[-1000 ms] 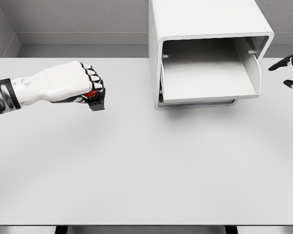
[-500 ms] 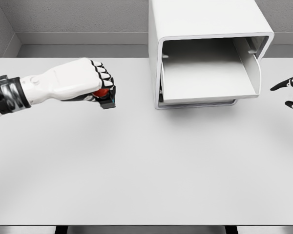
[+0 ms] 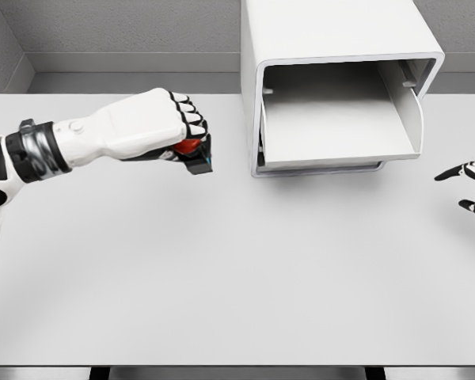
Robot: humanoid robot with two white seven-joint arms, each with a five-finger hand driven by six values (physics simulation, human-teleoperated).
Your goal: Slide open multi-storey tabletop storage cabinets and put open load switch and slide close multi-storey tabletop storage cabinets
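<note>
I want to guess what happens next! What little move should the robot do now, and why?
Probably carry the left robot hand a bit farther right toward the cabinet. It grips the red and black switch above the table, left of the cabinet's open drawer, which looks empty and ready.

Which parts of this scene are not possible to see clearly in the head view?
- Load switch: mostly covered by the left hand; only a red and black part shows.
- Right hand: cut off by the picture's right edge; only spread fingertips show.
- Cabinet: its top is cut off by the upper edge.
- Drawer: its back is shaded by the cabinet shell.
</note>
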